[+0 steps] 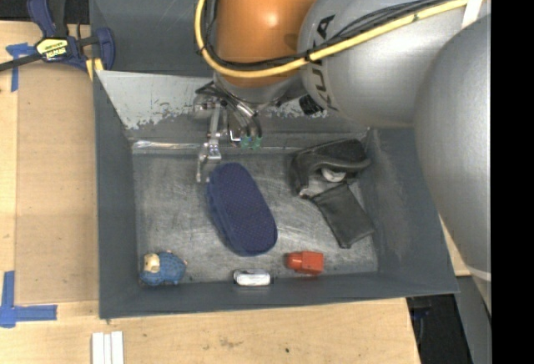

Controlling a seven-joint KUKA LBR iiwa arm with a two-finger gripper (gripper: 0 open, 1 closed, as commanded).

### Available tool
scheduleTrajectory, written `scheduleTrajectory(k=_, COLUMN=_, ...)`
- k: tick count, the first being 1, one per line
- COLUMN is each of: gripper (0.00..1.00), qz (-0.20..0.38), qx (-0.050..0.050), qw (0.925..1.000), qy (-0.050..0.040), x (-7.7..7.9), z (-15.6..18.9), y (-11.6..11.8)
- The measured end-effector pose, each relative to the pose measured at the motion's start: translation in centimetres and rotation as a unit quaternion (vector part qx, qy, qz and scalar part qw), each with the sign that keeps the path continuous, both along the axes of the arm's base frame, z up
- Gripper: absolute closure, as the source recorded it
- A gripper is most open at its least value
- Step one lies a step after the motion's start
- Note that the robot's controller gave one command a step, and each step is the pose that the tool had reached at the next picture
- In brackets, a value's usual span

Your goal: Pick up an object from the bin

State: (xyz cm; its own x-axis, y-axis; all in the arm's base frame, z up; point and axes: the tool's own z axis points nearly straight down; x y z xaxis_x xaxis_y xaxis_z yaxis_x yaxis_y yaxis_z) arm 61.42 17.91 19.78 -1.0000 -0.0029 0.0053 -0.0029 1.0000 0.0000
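Note:
My gripper (219,155) hangs below the orange wrist cover at the back of the bin, its metal fingers pointing down just above the upper end of a dark blue oval pouch (242,209). The pouch lies flat in the middle of the bin floor, slanting from upper left to lower right. Nothing shows between the fingers. To the right lies a crumpled black soft-looking item with a flat rectangular flap.
Along the front wall lie a small red block (305,261), a little white piece (251,277) and a blue-and-tan toy (161,268) in the front left corner. The arm covers the bin's back right.

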Motion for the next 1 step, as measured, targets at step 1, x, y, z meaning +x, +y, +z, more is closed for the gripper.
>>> scheduleTrajectory(k=1, gripper=0.0, qz=0.123, qx=0.0, qw=0.9924, qy=-0.0025, x=-0.79, z=-9.03, y=-8.32)
